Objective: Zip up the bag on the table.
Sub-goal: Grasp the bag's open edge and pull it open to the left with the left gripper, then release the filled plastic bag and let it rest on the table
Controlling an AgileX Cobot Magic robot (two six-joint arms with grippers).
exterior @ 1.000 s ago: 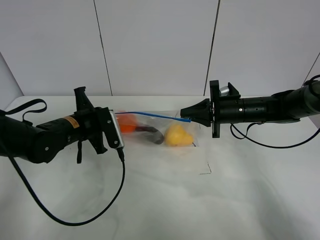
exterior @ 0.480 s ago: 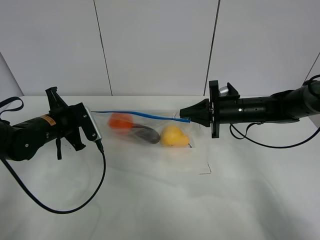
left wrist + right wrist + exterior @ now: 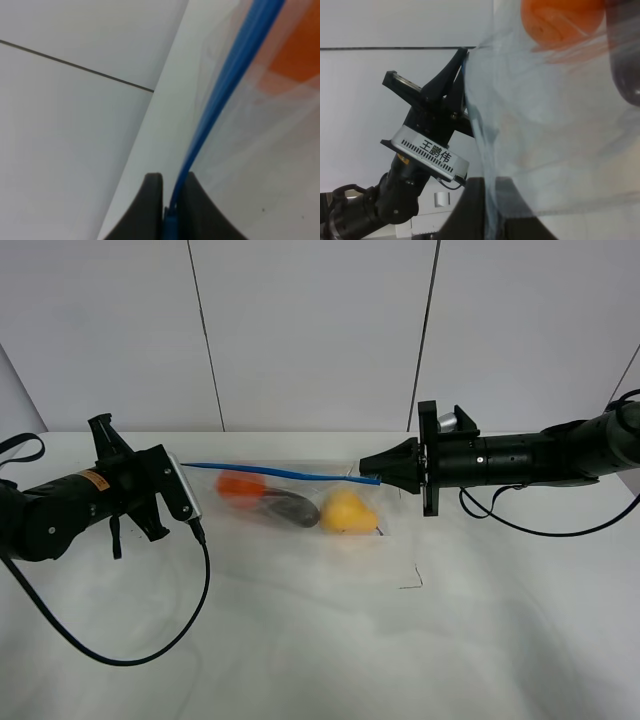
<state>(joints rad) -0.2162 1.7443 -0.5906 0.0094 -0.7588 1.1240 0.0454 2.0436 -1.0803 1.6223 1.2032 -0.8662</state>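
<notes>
The clear bag (image 3: 300,502) lies on the white table (image 3: 330,650) between my arms, with orange (image 3: 240,485), dark purple (image 3: 291,508) and yellow (image 3: 346,512) fruit inside. Its blue zipper strip (image 3: 275,471) is stretched taut. My left gripper (image 3: 181,466) is shut on the strip's left end; in the left wrist view the strip (image 3: 225,90) runs between the fingers (image 3: 152,200). My right gripper (image 3: 377,478) is shut on the strip's right end, and in the right wrist view (image 3: 490,215) it pinches the bag's edge.
The left arm's black cable (image 3: 150,645) loops over the table at the front left. The right arm's cable (image 3: 545,528) hangs near the table at the right. White wall panels (image 3: 310,330) stand behind.
My left gripper has moved left along the blue strip, away from the orange fruit, and the strip now spans the bag's full width. The right gripper has held still.
</notes>
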